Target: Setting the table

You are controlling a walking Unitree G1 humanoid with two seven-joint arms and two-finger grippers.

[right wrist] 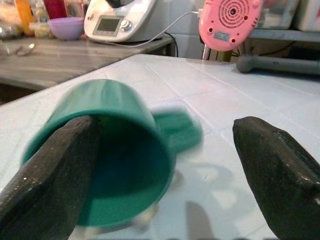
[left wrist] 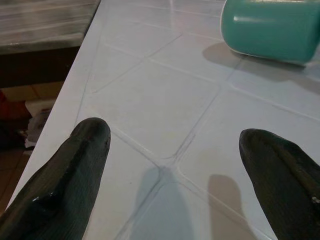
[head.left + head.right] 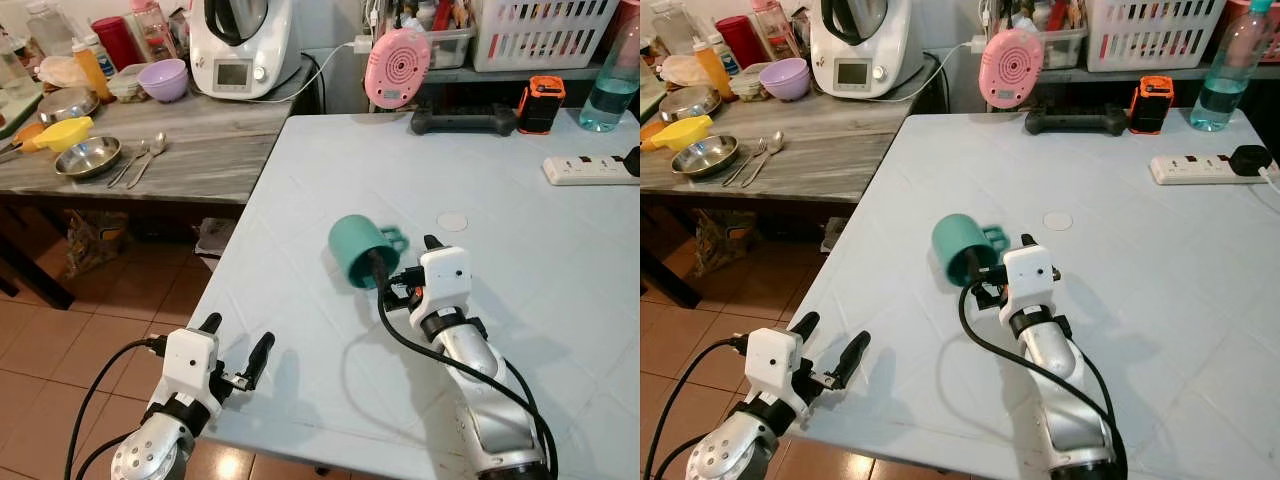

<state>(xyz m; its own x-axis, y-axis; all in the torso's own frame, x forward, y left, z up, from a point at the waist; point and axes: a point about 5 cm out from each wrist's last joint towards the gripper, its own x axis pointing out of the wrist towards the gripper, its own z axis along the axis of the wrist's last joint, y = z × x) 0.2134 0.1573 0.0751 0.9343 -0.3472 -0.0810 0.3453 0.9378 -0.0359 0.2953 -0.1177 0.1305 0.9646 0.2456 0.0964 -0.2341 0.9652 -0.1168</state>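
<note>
A teal mug [image 3: 362, 250], blurred, tips sideways on the table [image 3: 560, 260], one finger of the spread right gripper [image 3: 400, 268] inside.

Teal plastic mug [image 3: 360, 250] on its side on pale blue tiled table [image 3: 560, 300], mouth toward right gripper [image 3: 404, 262]. Left gripper [image 3: 237, 342] at table's near-left edge. Grey wooden counter [image 3: 215, 150] left, bearing steel bowl [image 3: 88, 156], spoons [image 3: 140, 162].

The pale table [image 3: 520, 330] is viewed from above by both head cameras, facing forward and down. The teal cup [image 1: 107, 155] is seen at close range from the right wrist, and more distantly from the left wrist; it is shared by all four views.
</note>
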